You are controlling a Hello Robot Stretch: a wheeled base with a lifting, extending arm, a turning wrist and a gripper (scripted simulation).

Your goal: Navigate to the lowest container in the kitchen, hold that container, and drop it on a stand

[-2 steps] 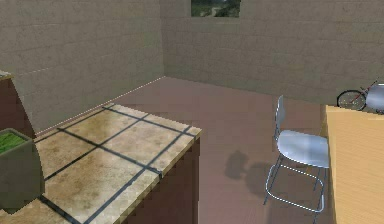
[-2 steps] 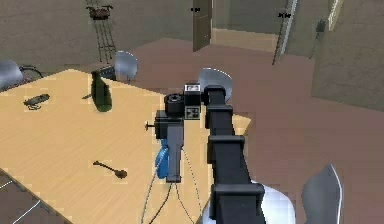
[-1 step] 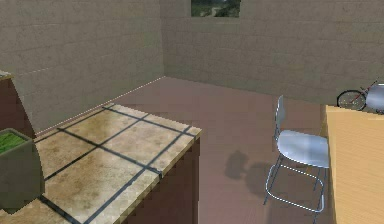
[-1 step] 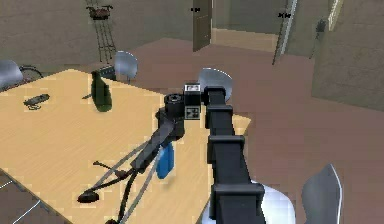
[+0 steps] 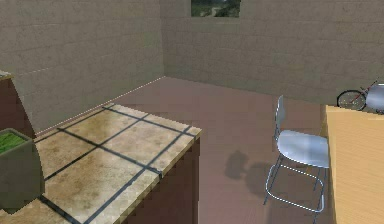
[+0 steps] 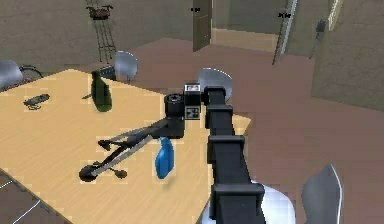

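My arm (image 6: 228, 150) rises from the arm side view's bottom edge over a wooden table (image 6: 60, 135). The gripper (image 6: 96, 160) stretches its two thin fingers (image 6: 130, 135) low across the tabletop toward the left. A small blue bottle-like thing (image 6: 163, 158) stands on the table right beside the fingers. The gripper holds nothing. A dark green bottle (image 6: 100, 90) stands farther out on the table, and a small dark flat thing (image 6: 37, 100) lies near its left end. A tall thin stand (image 6: 100, 35) rises by the far wall.
Grey chairs (image 6: 125, 65) (image 6: 215, 85) (image 6: 330, 195) ring the table. In the forward view a tiled counter (image 5: 110, 150) carries a dark pot with greenery (image 5: 15, 165). A grey chair (image 5: 295, 150) and a table edge (image 5: 355, 160) are at the right. Open brown floor (image 5: 230, 110) lies between.
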